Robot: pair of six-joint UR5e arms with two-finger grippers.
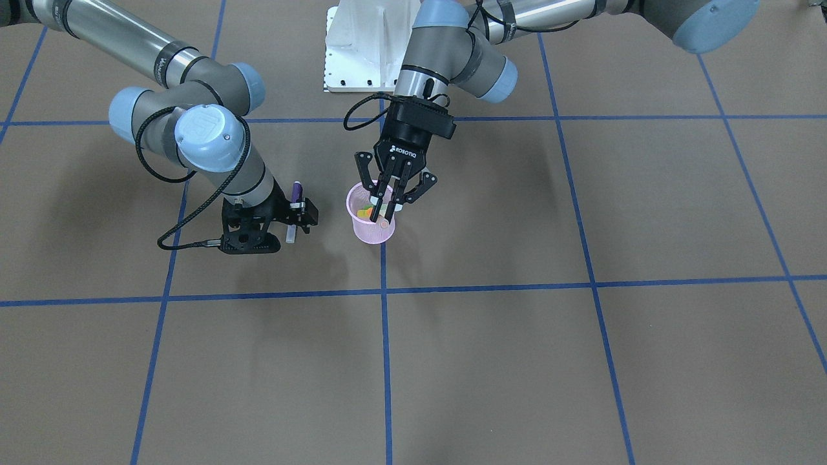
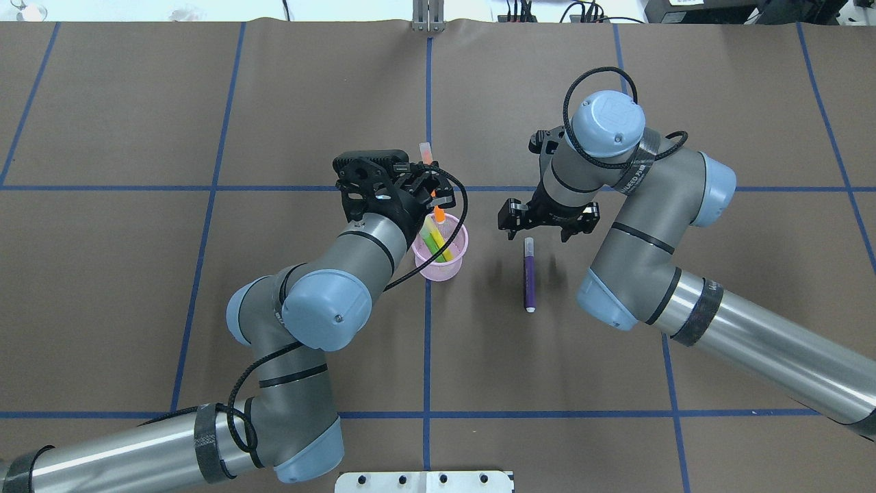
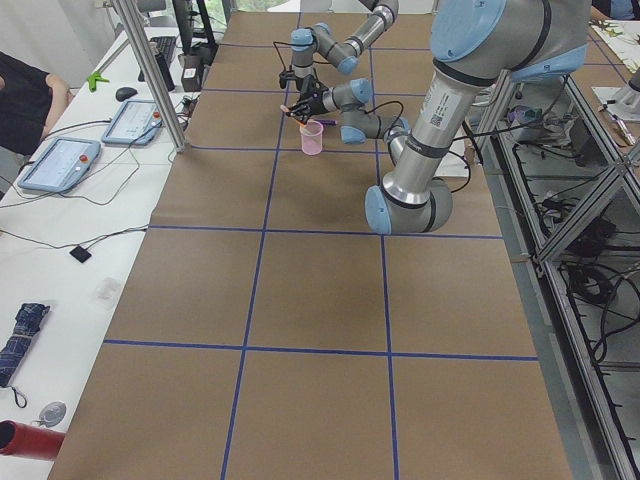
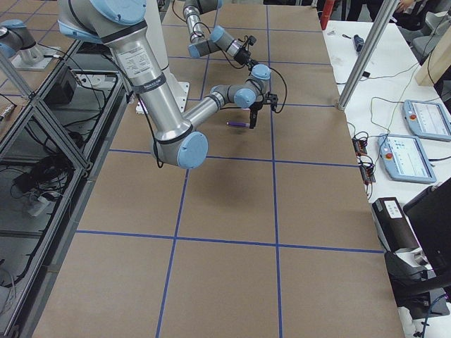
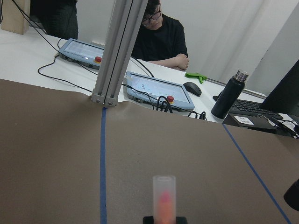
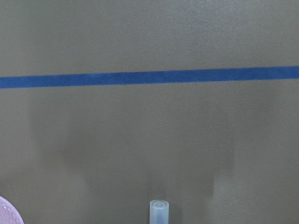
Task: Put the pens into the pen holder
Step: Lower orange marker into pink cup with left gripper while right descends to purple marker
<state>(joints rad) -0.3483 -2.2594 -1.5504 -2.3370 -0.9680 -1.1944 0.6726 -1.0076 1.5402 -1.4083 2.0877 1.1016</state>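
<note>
The pink mesh pen holder [image 2: 445, 263] stands upright at the table's middle, and it also shows in the front view [image 1: 369, 229]. A green pen [image 2: 435, 243] leans inside it. My left gripper [image 2: 430, 195] is right over its rim, shut on the orange pen [image 2: 439, 214]. That pen's lower end is in the holder and its pale cap [image 5: 164, 193] points up. The purple pen [image 2: 528, 274] lies flat on the table to the holder's right. My right gripper [image 2: 547, 229] is open and hangs over that pen's far end, jaws on either side. The pen's cap end [image 6: 160, 212] shows in the right wrist view.
Blue tape lines cross the brown table. The white base plate [image 1: 362, 58] sits at the robot's side. Beyond the far edge are a metal post [image 5: 114, 51], tablets, a black bottle [image 5: 231, 95] and a seated person.
</note>
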